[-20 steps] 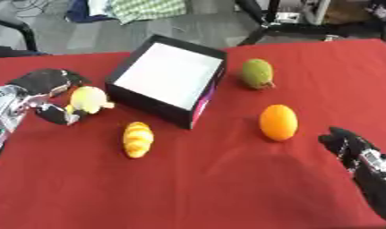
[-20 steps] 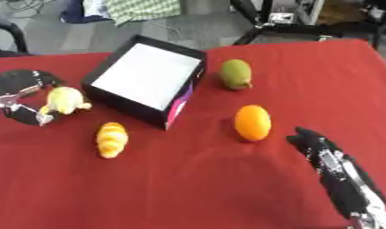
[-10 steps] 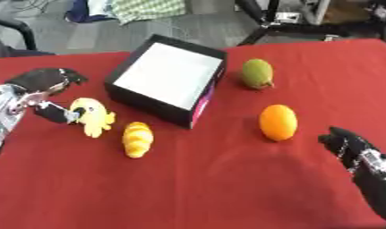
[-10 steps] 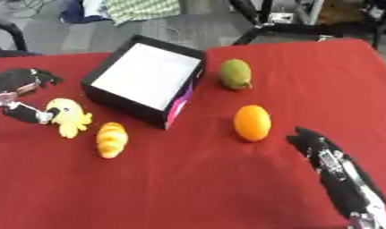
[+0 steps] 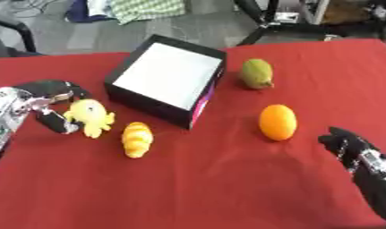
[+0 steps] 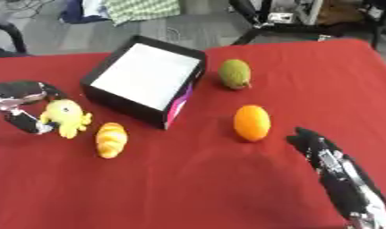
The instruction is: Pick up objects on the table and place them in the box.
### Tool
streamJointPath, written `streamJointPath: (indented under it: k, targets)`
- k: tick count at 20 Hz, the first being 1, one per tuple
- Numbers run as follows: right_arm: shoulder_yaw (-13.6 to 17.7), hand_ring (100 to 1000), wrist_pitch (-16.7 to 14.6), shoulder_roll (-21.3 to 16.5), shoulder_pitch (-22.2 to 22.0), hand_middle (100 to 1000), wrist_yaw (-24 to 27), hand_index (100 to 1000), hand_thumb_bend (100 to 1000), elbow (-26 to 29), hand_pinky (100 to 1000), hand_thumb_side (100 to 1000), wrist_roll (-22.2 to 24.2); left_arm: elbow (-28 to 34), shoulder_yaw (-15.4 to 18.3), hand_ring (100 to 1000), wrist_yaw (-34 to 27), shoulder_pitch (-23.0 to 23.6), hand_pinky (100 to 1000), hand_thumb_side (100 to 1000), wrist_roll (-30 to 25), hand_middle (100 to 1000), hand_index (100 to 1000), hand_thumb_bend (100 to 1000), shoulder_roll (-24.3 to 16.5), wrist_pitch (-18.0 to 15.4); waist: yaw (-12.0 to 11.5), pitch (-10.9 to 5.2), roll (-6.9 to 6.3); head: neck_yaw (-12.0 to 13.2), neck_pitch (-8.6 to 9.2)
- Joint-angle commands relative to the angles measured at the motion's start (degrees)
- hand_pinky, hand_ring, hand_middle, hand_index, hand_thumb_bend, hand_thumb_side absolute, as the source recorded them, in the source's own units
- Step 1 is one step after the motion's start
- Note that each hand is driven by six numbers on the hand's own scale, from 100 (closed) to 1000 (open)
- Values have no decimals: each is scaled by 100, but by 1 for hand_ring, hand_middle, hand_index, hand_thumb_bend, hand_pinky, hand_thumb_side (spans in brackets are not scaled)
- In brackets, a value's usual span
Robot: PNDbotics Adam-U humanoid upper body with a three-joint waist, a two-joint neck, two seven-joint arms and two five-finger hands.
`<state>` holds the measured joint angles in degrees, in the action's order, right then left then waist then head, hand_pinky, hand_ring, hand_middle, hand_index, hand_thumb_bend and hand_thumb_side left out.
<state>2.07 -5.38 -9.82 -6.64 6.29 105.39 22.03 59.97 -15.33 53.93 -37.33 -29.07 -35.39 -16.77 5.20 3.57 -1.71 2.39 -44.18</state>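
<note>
Moved: yellow toy (image 5: 90, 117) sits lower than a second ago, closer to the croissant, and the left hand came along with it
Left hand (image 5: 48, 103): at the left edge of the red table (image 5: 211, 188), fingers and thumb curled around the yellow toy's left side, pinching it; toy looks right at or just above the cloth, can't tell if it's touching
Yellow toy: little round-headed plush with stubby legs, just left of the box's near-left corner, not inside it
Box (image 5: 167, 84): black with a white inside and a pink stripe on one side, sitting askew in the upper middle of the table, open top
Croissant (image 5: 136, 139): pale golden pastry lying on the cloth just right of the toy, near the box's front corner, nobody touching it
Orange (image 5: 277, 122): on the cloth right of the box, well apart from it
Green fruit (image 5: 257, 74): lumpy, avocado-ish, beyond the orange, near the box's right side
Right hand (image 6: 327, 154): low at the right, near the orange but apart from it, fingers relaxed and stretched toward it, holding nothing
</note>
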Motion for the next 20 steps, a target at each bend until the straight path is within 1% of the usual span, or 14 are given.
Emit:
streamJointPath:
  k: [1,3,4,5,6,9,11,14,17,20]
  targets:
    - [2,908,5,-40,25,759,5,893,100,51,1000,832,0,-25,3,695,85,-102,774,184,43,724,891,234,-43,-38,6,-180,-44,-13,6]
    - [2,909,5,-39,25,759,6,893,100,52,1000,831,2,-25,6,624,177,-99,733,100,230,642,834,200,-32,-26,9,-180,-44,-18,6]
    - [3,909,5,-38,26,759,6,893,100,52,1000,832,2,-10,12,568,235,-97,697,100,377,575,779,175,-35,-16,10,-181,-45,-19,6]
    - [6,909,5,-38,26,759,5,893,100,52,1000,831,0,23,32,529,288,-97,674,100,574,528,737,149,-48,4,10,-181,-45,-22,6]
    - [9,909,5,-37,26,759,4,893,100,52,1000,831,-2,60,55,481,329,-91,639,100,789,473,682,106,-65,30,10,-181,-45,-23,6]
    - [17,909,6,-37,24,759,0,893,100,46,1000,833,-8,267,185,392,246,-60,579,100,1328,361,571,100,-154,150,4,-183,-47,-27,6]
    - [18,909,7,-39,22,759,-2,893,100,44,1000,833,-10,501,259,379,104,-55,574,100,1480,342,551,100,-269,233,2,-185,-49,-28,6]
    - [23,909,5,-41,18,759,-5,893,100,40,1000,831,-13,917,380,378,-110,-151,580,100,1475,339,547,100,-504,356,-6,-195,-50,-34,6]
    - [24,909,4,-44,10,759,-3,894,100,36,1000,831,-15,1273,490,385,-277,-386,595,100,1423,350,556,100,-717,489,-20,-209,-47,-26,6]
    - [15,909,2,-47,-2,759,0,894,100,30,1000,833,-6,1412,511,385,-315,-708,597,100,1310,350,556,100,-751,608,-27,-218,-40,-7,6]
